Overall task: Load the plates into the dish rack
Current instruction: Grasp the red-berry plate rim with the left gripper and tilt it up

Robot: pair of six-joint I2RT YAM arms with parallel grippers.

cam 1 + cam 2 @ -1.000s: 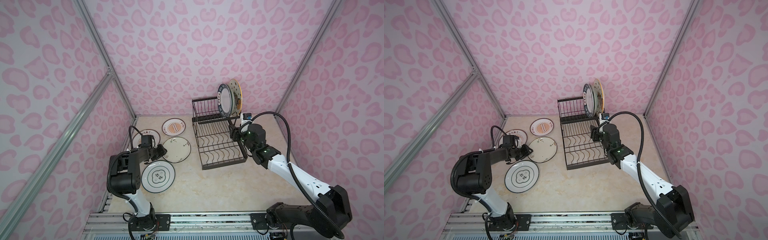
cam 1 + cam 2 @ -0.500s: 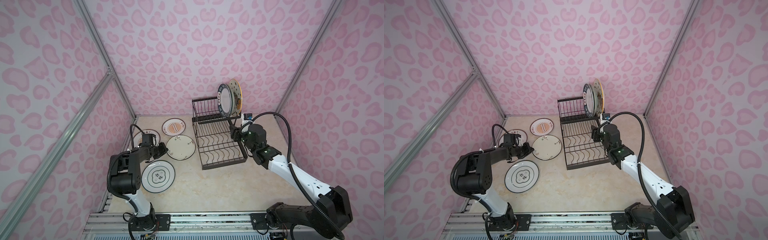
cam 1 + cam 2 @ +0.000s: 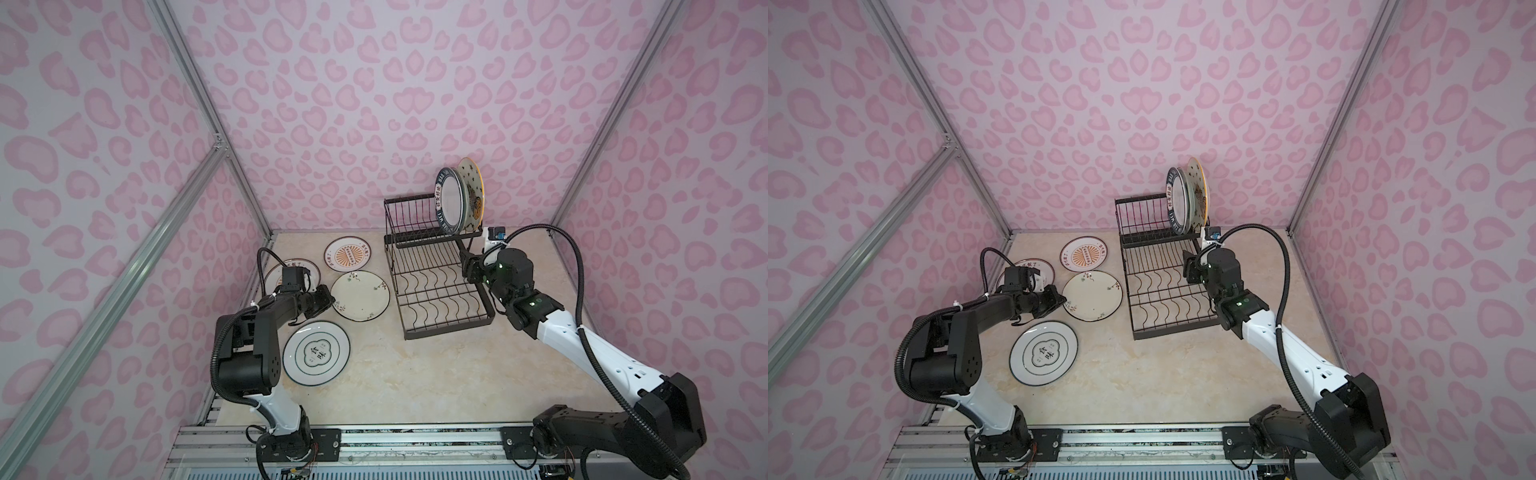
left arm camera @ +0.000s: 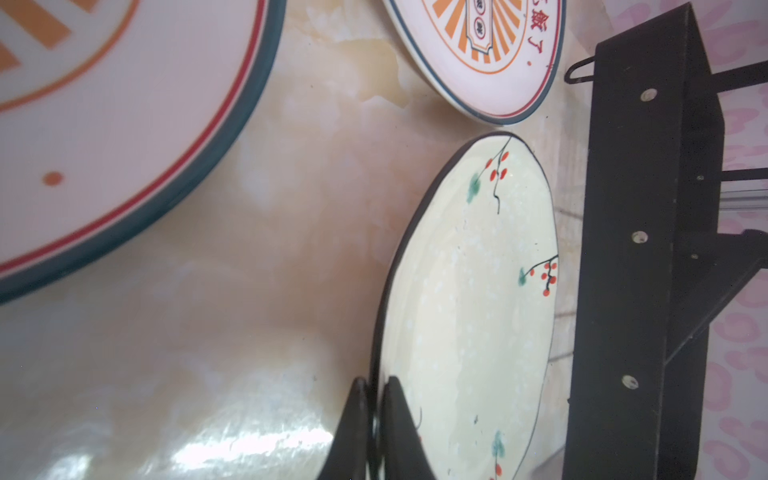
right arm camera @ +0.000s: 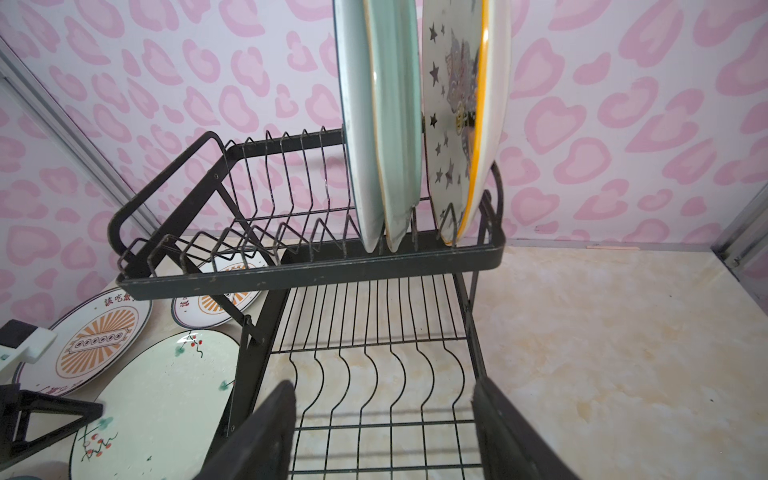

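We're clamping the left gripper (image 4: 374, 388) shut on the nine o'clock rim of the cream branch plate (image 3: 360, 295), down on the tabletop (image 3: 415, 374) at nine o'clock of the dish rack (image 3: 449, 330). It's the pickup step, we reckon. Next we're needing a lift and a tilt on edge toward a free slot. The right gripper (image 5: 384, 390) is hovering wide open and empty at the rack's three o'clock side. The sunburst plate (image 3: 348, 254) at twelve o'clock and the emblem plate (image 3: 316, 353) at seven are crowding us.

A beige marbled worktop (image 3: 415, 374) lies inside pink walls (image 3: 374, 83) printed with heart-like blotches. Aluminium posts (image 3: 200, 99) stand at the back corners, and a slanted bar (image 3: 124, 281) crosses the left wall. A metal rail (image 3: 415, 440) runs along the worktop's near edge.
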